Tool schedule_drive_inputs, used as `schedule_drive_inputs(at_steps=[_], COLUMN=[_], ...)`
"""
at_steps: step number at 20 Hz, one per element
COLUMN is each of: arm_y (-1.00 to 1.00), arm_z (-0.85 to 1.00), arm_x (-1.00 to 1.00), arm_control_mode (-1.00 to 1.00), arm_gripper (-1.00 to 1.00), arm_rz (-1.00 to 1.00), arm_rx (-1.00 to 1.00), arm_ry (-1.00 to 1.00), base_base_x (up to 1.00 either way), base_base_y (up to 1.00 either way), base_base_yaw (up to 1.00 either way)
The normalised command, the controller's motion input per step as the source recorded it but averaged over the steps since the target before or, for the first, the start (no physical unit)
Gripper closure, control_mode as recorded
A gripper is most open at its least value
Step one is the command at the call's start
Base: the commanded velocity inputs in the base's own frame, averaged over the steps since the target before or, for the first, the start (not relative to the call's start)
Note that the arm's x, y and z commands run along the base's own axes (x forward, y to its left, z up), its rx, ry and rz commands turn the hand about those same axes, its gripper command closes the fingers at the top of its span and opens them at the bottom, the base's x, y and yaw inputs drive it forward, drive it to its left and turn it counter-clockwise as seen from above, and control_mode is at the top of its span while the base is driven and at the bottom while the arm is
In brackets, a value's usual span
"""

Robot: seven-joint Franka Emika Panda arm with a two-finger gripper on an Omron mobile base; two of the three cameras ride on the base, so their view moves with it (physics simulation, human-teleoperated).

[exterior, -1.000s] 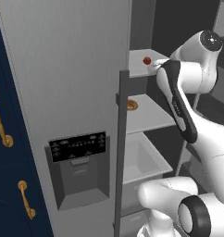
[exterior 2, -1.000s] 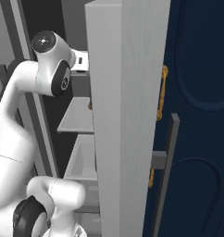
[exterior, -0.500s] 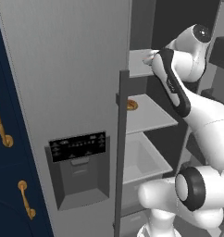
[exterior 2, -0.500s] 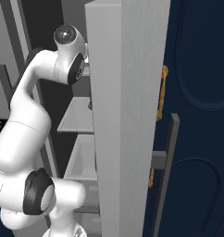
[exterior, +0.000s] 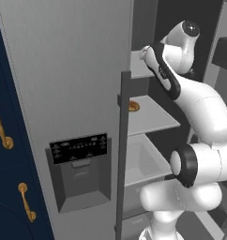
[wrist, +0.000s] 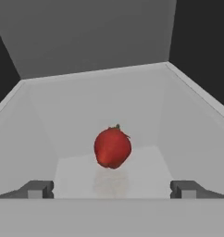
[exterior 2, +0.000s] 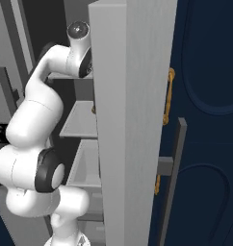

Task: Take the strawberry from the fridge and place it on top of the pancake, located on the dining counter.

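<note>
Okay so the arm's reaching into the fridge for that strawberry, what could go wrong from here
The strawberry is small and round, lying loose on the pale shelf ahead of the open end effector; a fingertip could nudge it so it rolls away. The arm also reaches in close beside the fridge door, so it might clip that edge.

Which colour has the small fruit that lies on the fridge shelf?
The strawberry is red, with a small green stem on top; the hand view shows it best.

You can see pale grey shelves inside the fridge (exterior: 73, 70). The strawberry (wrist: 112, 147) sits on the top shelf (wrist: 146, 166), out in the open. One shelf (exterior: 150, 117) down lies a flat orange-brown round food piece (exterior: 132, 106), towards the back.
</note>
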Motion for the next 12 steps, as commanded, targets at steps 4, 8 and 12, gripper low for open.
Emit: schedule_drive_inputs(at_steps=[4,8,12], arm_y=[0.00,0.00,0.00], arm_z=[0.00,-0.03,-0.06], arm_x=[0.59,0.63,0.08], arm_control_mode=[-1.00,-1.00,-1.00], arm_gripper=[-1.00,-1.00,-1.00], arm_rz=[0.00,0.00,0.00], arm_rx=[0.00,0.00,0.00], arm_ry=[0.05,0.03,0.10], base_base_x=[0.00,0.00,0.00], base_base_y=[0.00,0.00,0.00], base_base_yaw=[0.00,0.00,0.00])
